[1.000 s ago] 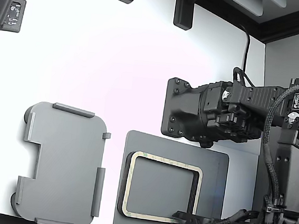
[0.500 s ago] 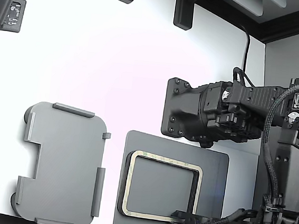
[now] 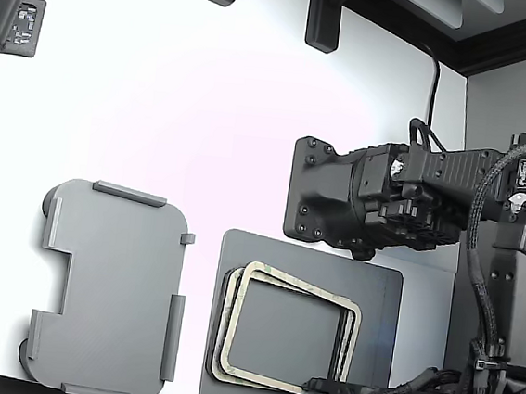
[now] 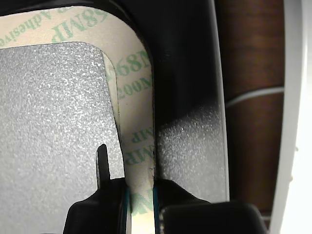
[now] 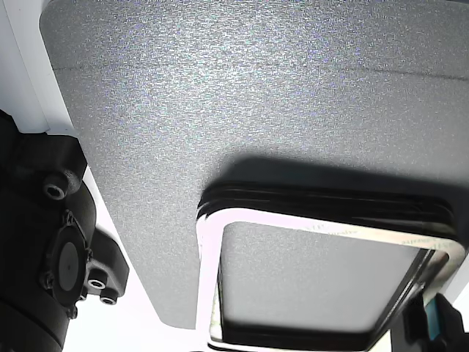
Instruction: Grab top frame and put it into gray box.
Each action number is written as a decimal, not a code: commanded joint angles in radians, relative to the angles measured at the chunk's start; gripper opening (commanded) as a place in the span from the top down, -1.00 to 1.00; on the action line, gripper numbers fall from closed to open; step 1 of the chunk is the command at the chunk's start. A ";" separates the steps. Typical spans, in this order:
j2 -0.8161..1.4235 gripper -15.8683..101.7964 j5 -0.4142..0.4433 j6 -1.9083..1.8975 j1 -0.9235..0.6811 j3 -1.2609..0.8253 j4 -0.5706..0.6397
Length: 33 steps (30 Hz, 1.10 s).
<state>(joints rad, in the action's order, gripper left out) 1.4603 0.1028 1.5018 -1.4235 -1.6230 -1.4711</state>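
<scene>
Wrist view gives you the key fact: the gripper [image 4: 140,197] is pinched on one edge strip of the top frame [image 4: 137,122], a finger on each side of the printed beige band, so the claw is grasping the frame. From the exterior view, the frame [image 3: 299,289] sits skewed above the stack [image 3: 223,342] on the dark plate [image 3: 378,306], one end raised off the frames beneath. The grasp point is at the bottom edge of that view, near the cables, partly hidden.

Your job now is a clean lift. Judging by the thin strip between the fingers, the hold is narrow and off to one side, so the frame will likely sag or swing at its free end. Rise straight and slowly until the whole ring clears the stack; I cannot tell whether the next frame is sticking to it, so watch that nothing comes up with it.

Then carry it toward the exterior view's left, where the gray box [image 3: 110,285] lies right beside the plate. Keep the frame high enough to pass over the raised tabs [image 3: 129,193] on the rim. Square it with the box's long sides before lowering, though it is much smaller than the tray, and let go only once it lies flat inside.
</scene>
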 commanded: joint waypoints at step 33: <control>0.437 0.92 0.230 -1.736 0.471 0.089 -0.055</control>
<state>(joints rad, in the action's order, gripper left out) 1.9175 0.3912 -0.0920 -1.0416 -1.6168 -1.4711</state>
